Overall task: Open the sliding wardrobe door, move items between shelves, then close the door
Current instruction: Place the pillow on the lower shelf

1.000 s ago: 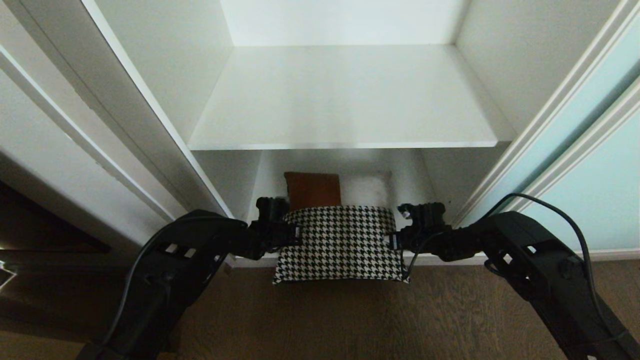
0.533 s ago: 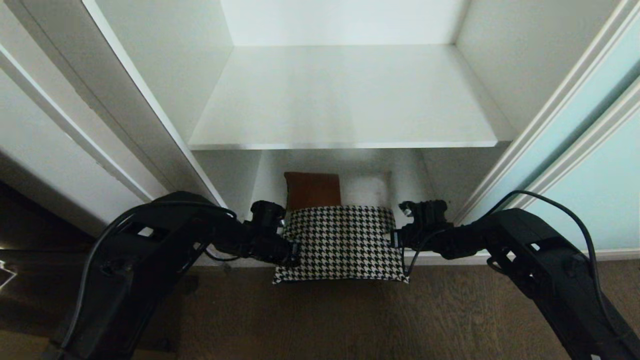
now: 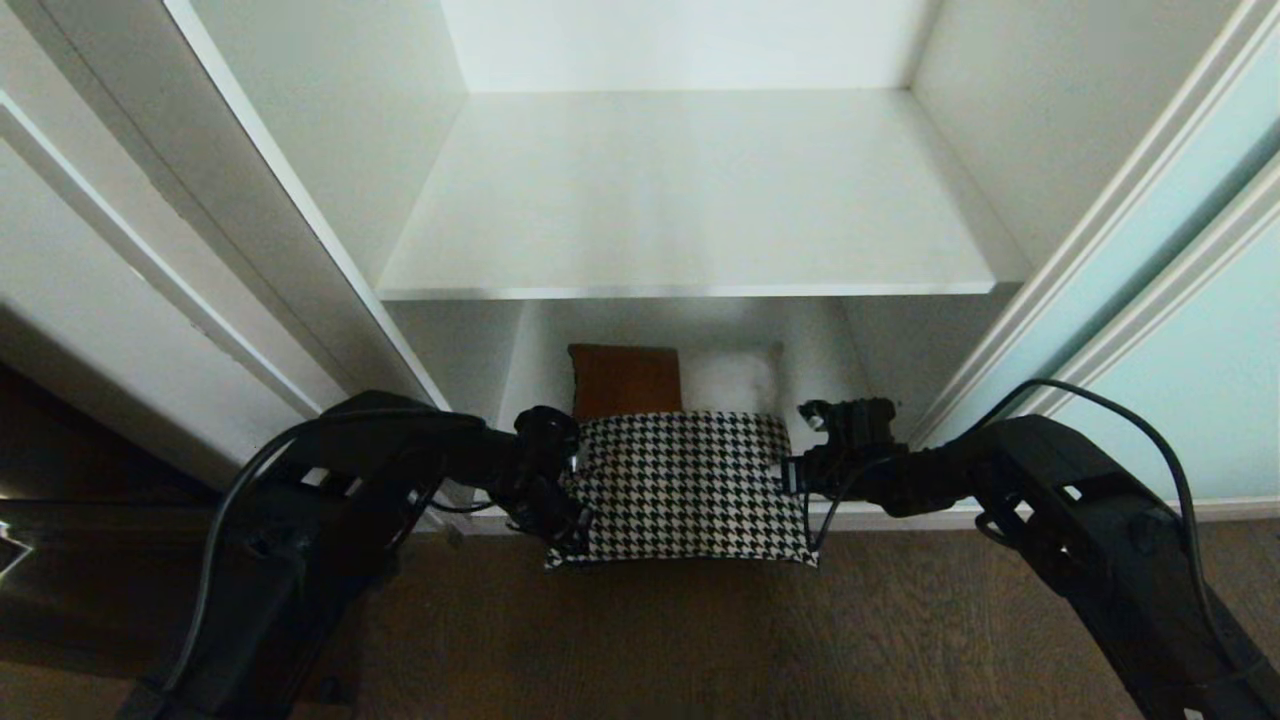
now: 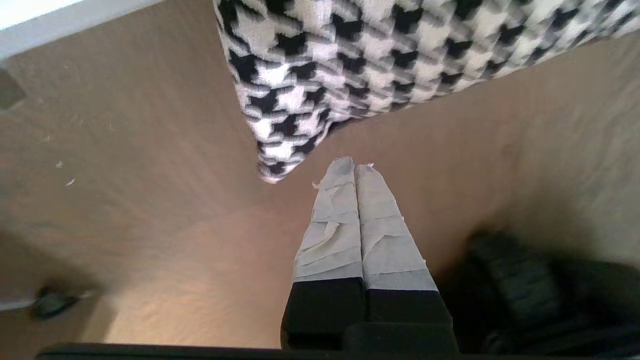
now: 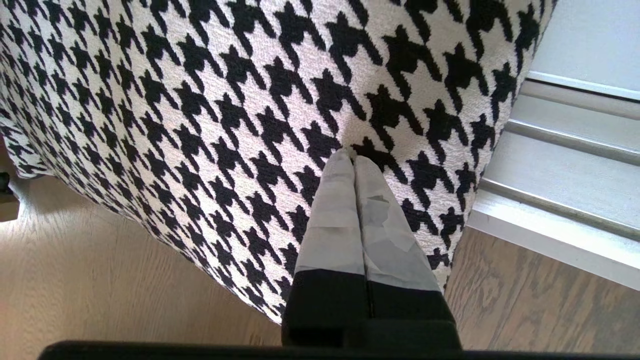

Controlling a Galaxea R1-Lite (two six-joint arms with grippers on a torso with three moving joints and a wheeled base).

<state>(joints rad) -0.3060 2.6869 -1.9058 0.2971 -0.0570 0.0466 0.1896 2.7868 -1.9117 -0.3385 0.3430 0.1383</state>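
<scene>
Two black robot arms reach toward a square cushion with a black-and-white houndstooth front and rust-brown and light-grey patches (image 3: pixel 685 480). The cushion lies at the foot of the open wardrobe, half on the bottom white board and half sticking out over the brown wooden floor (image 3: pixel 640 640). The left claw (image 4: pixel 355 167) is clenched tight, with its taped fingers (image 4: pixel 335 220) pressed together and nothing between them. It points down at the floor, just beside the near left corner of the cushion, and whether it touches the cloth cannot be told. The right claw (image 5: pixel 354 155) is clenched too, holding nothing. Its taped tips press on the checked cloth at the cushion's right side, near the ridged silver-white floor track (image 5: pixel 565 165). Above the cushion is a wide flat white shelf (image 3: pixel 690 200) with a thin front edge. On the right stands the tall sliding wardrobe door of pale aqua frosted glass (image 3: pixel 1200 380) in its slim silver-white frame, pushed aside. On the left stands a plain white side panel (image 3: pixel 200 200).
</scene>
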